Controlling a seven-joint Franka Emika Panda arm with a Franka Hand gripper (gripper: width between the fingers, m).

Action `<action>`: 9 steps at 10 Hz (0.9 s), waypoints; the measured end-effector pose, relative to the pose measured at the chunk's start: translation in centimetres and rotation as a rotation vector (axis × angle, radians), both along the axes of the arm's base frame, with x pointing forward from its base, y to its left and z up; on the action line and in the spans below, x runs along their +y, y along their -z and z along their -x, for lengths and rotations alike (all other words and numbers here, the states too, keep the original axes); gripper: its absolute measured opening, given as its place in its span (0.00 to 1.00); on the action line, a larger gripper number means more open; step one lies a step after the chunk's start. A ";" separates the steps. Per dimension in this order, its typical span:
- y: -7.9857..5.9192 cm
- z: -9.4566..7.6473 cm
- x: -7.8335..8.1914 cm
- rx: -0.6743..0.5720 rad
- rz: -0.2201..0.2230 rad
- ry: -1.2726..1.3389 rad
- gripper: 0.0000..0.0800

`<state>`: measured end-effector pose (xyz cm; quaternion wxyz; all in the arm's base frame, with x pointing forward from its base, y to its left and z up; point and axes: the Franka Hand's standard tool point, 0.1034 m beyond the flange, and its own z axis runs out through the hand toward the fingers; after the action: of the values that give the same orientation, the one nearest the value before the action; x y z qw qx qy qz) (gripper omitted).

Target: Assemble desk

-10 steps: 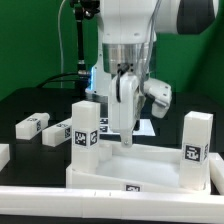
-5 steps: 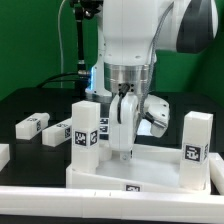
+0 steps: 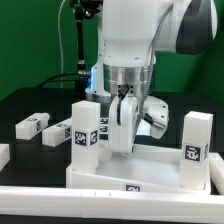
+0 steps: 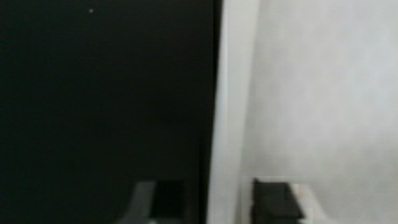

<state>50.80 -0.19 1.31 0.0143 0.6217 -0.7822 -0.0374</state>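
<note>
The Panda arm (image 3: 130,35) fills the upper middle of my exterior view, pointing straight down. Below it the desk top (image 3: 150,168) lies flat on the black bench (image 3: 30,100), open side up, across the lower part of the frame. One upright leg (image 3: 85,130) stands at its near corner toward the frame's left, and a second upright leg (image 3: 195,140) stands at the corner toward the frame's right. Two loose legs (image 3: 33,125) (image 3: 58,134) lie on their sides on the bench at middle left, close to each other and apart from the desk top.

The tool (image 3: 122,148) is down at the desk top's far rim, between the two upright legs. In the wrist view the rim (image 4: 231,100) runs as a pale strip between the tool's fingers (image 4: 157,200). One finger is over the dark bench with a visible gap to the rim. The other is over the white tray floor, just beside the rim. So the tool is parted, straddling the rim, clamped on nothing I can see.
</note>
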 end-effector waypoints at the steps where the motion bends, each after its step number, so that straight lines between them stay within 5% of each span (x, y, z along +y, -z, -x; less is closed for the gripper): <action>1: -0.1 -0.2 -0.2 -0.008 0.004 0.002 0.11; 5: -0.1 -0.2 -0.2 -0.009 0.004 -0.003 0.09; 9: -0.7 0.8 -2.7 -0.016 0.007 -0.130 0.09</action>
<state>50.03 -2.86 1.98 0.0129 0.6716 -0.7403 -0.0286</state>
